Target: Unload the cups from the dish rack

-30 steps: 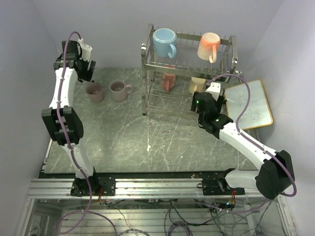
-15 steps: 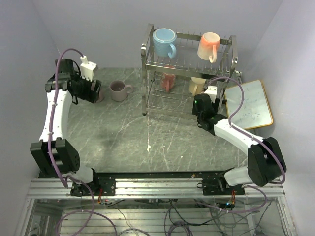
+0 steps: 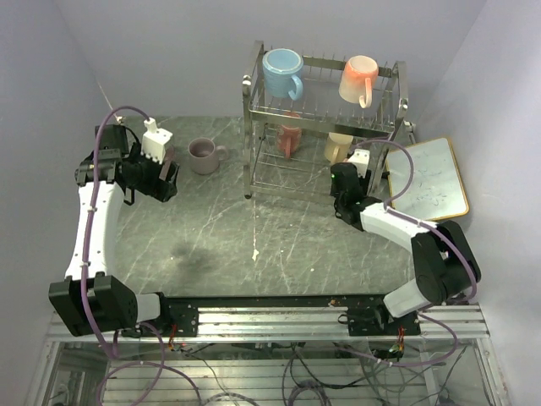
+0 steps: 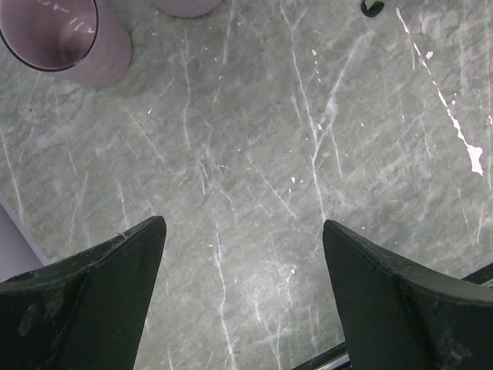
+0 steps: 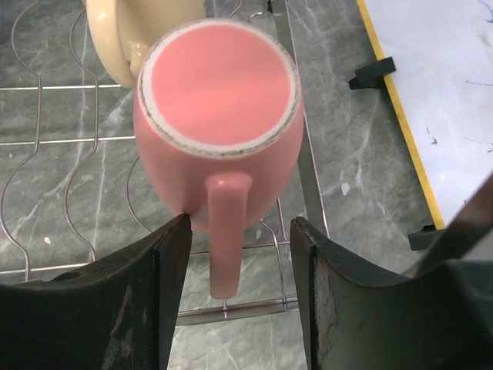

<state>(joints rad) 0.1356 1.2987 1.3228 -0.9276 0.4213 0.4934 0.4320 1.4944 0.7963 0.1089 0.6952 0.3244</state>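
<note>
The chrome dish rack [image 3: 254, 127] holds a light blue mug [image 3: 283, 72] and a peach-orange mug [image 3: 358, 79] on its top tier. A salmon mug [image 3: 290, 138] and a pale yellow mug [image 3: 340, 145] sit on the lower tier. My right gripper [image 3: 341, 175] is half open and closing at the lower tier's front. In the right wrist view its jaws [image 5: 239, 223] stand either side of the handle of an upturned pink mug [image 5: 219, 85], with the yellow mug [image 5: 139, 31] behind it. My left gripper [image 3: 161, 179] is open and empty above the table [image 4: 243, 225]. Two mauve mugs [image 4: 58, 38] [image 3: 203, 155] stand on the table.
A gold-framed whiteboard [image 3: 429, 179] lies on the table right of the rack; its edge also shows in the right wrist view [image 5: 431, 85]. A rack foot [image 4: 372, 8] shows at the top of the left wrist view. Walls close in on both sides.
My left arm has drawn back, away from the mauve mugs. My right gripper has pushed in toward the rack's lower tier.
</note>
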